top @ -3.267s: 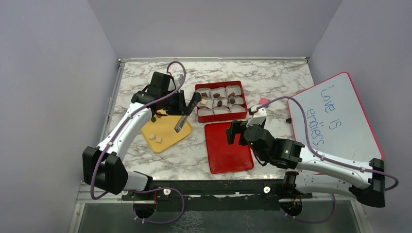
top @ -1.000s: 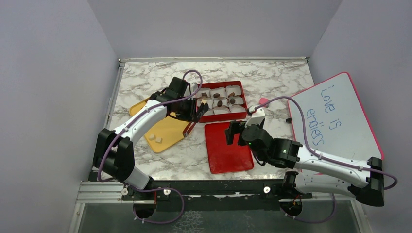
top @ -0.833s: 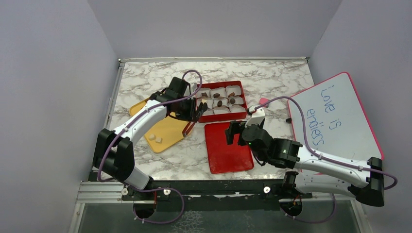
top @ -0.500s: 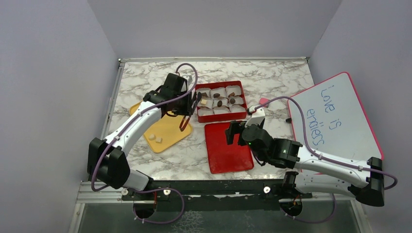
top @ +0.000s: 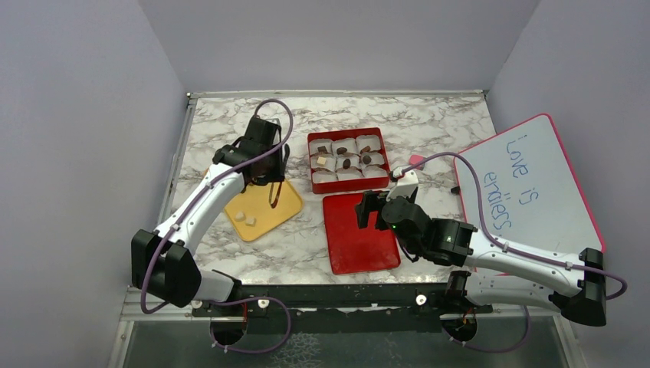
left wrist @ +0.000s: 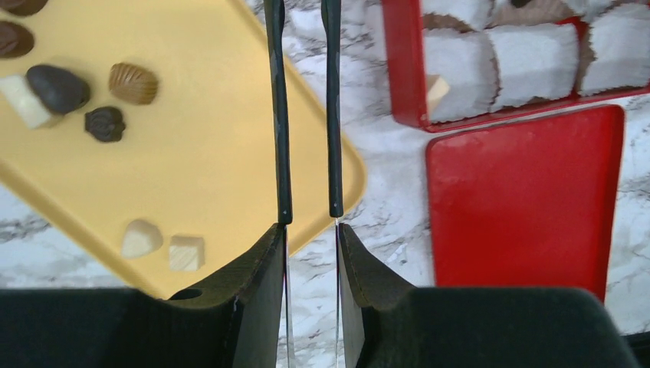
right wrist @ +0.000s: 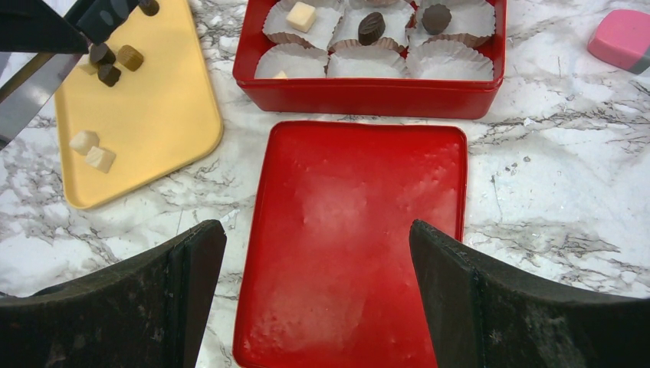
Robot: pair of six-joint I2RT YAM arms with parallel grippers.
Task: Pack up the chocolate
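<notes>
Several pieces of chocolate [right wrist: 372,27] sit in the white paper cups [right wrist: 452,65] of the red box [right wrist: 368,98], upper centre of the right wrist view; at least two cups in its nearest row are bare. Roughly eight pieces wait on the yellow tray [left wrist: 215,153], left of the box: a cluster at the upper left of the left wrist view, two pale ones at the lower left. Packing is judged about half done, and the red lid [right wrist: 352,245] lies beside the box on the desk [right wrist: 536,192], not yet fitted. Pieces are tiny: dark brown rounds, a ribbed tan shell, cream cubes. Left gripper [left wrist: 310,230] pinches thin tongs [left wrist: 280,115], blades narrowly apart with nothing visible between them; right gripper [right wrist: 316,226], spread wide, hovers over the lid.
</notes>
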